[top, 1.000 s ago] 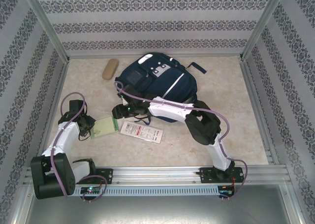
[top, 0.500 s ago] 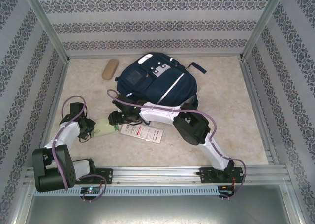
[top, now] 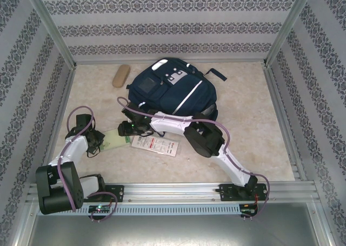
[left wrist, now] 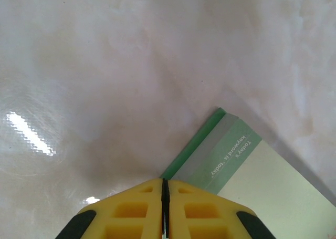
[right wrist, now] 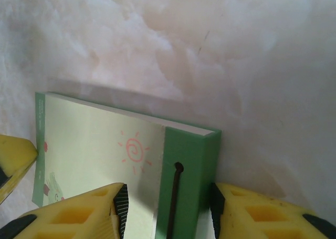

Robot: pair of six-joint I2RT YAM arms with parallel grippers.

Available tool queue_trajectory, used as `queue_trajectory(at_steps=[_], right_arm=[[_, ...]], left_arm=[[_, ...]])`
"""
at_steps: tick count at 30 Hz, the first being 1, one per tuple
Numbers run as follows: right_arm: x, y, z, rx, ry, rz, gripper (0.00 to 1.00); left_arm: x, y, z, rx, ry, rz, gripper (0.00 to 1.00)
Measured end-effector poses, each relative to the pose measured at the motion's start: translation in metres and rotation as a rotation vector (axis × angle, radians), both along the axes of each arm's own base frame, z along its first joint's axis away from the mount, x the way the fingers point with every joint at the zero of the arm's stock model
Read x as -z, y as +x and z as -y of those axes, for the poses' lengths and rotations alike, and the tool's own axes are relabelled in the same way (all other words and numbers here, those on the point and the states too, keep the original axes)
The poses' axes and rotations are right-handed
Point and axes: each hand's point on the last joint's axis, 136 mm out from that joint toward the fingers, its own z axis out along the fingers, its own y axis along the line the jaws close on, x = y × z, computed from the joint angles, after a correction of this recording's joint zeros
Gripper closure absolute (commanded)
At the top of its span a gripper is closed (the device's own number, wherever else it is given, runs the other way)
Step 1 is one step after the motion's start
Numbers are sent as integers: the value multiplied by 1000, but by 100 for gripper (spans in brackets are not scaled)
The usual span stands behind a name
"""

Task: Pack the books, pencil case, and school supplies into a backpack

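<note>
Top external, both arms (top: 165,121) low, left fingers (left wrist: 134,212) closed, right fingers (right wrist: 73,218) parted astride pad (right wrist: 94,144).

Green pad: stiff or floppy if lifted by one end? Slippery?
The pale green pad probably stays fairly stiff: visible page stack, wrapped green binding. Likely light, being small beside the backpack. May slide when pushed; the table looks glossy.

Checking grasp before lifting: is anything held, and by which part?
Cannot tell: left gripper shut at corner of pale green pad; right gripper, open, straddles its spine.
</note>
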Motion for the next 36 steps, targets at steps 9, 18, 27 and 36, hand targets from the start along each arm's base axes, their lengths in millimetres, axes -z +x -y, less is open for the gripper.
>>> queue_trajectory(at_steps=[9, 18, 27, 36], right_arm=[[-3, 1, -6, 12, 23, -51, 53], [-14, 4, -10, 26, 163, -123, 58], [-33, -5, -18, 14, 304, -187, 55], [-26, -17, -15, 5, 313, -267, 83]], left_arm=[[-1, -2, -1, -9, 0, 12, 89], [-3, -1, 4, -13, -27, 31, 89], [-11, 1, 8, -8, -48, 67, 89], [-10, -1, 10, -5, -59, 57, 88]])
